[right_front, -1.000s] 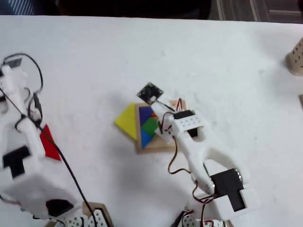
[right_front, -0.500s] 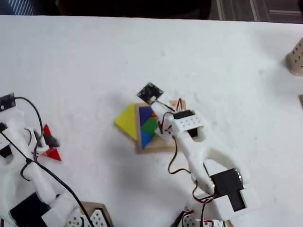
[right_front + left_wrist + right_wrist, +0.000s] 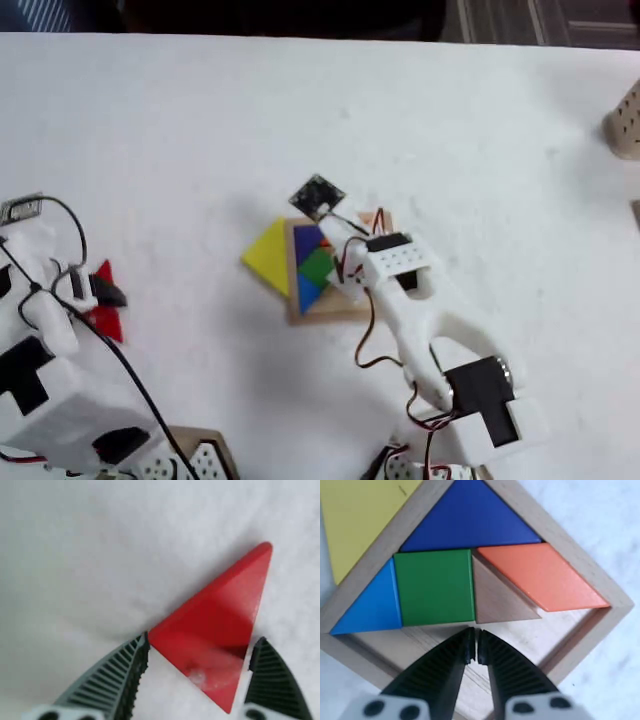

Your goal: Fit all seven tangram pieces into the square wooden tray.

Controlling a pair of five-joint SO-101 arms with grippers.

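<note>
Square wooden tray [image 3: 570, 554] holds five pieces, yellow triangle [image 3: 266, 256] outside against its rim; red triangle [image 3: 215, 625] lies well apart, left gripper [image 3: 200, 645] spread astride it, presumably for pickup; right gripper [image 3: 476, 645] pinched empty above tray's gap.

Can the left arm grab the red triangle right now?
Probably yes. The left tool is open with a finger on each side of the red triangle, which lies on the table with nothing covering it.
</note>
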